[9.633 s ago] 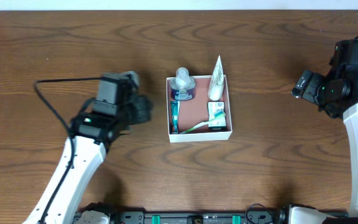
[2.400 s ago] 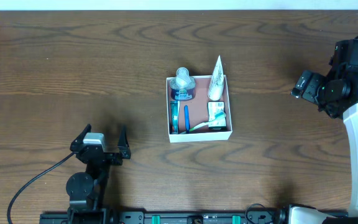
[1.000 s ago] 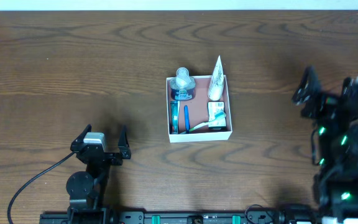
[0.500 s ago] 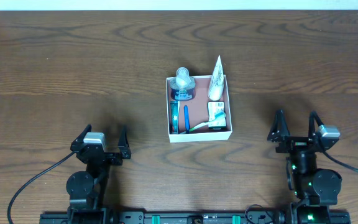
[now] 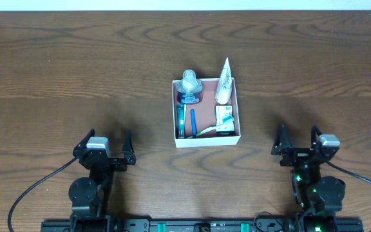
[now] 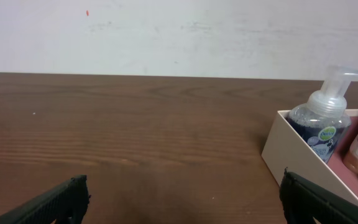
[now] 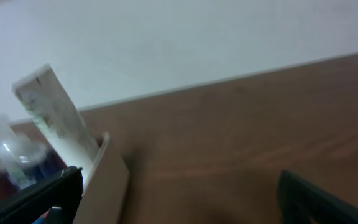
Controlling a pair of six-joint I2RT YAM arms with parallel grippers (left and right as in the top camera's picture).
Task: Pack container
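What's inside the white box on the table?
The container holds a pump bottle, a white tube, a small green-and-white box and slim blue items. Anything under them is hidden.

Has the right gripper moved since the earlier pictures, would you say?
Yes. The right gripper has retreated from level with the container to nearer than it.

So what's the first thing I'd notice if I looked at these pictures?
Probably the white container in the middle of the dark wooden table, with a pump bottle and a white tube poking up at its far end. Then the left gripper and right gripper, both open and empty, near the front edge on either side.
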